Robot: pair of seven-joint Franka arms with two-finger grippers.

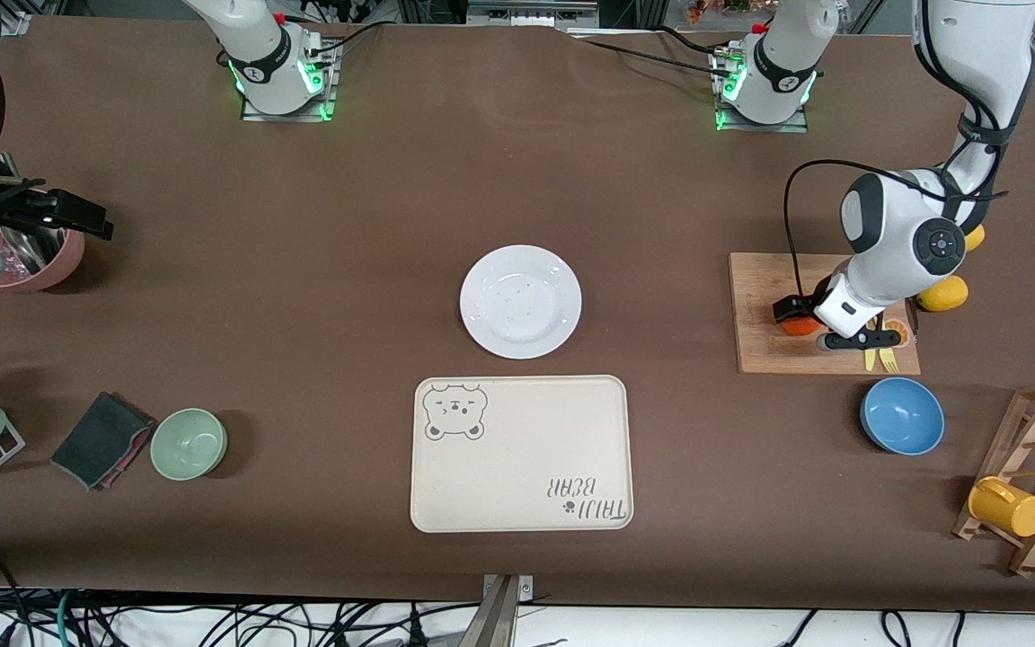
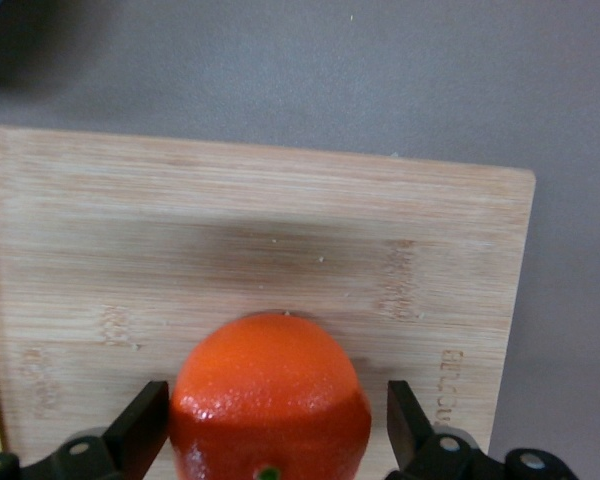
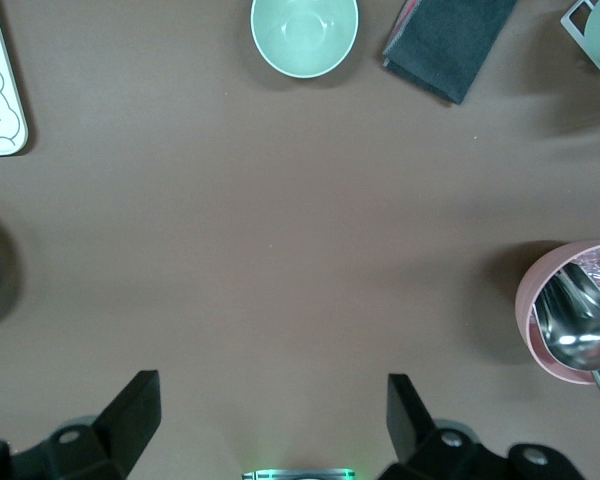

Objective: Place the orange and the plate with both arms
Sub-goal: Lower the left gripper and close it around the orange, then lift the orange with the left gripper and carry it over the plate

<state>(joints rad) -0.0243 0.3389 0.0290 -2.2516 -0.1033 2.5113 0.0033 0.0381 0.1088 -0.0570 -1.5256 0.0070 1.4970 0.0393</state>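
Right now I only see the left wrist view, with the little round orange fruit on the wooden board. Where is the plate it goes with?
Observer: The round white plate sits mid-table, toward the right arm's end from the wooden board.
Operator: Is anything near it?
Observer: A cream rectangular bear-print tray lies just nearer the front camera than the plate, not touching it.
Operator: What's the other arm doing?
Observer: The right gripper hangs open over the table beside a pink cup holding a metal spoon.
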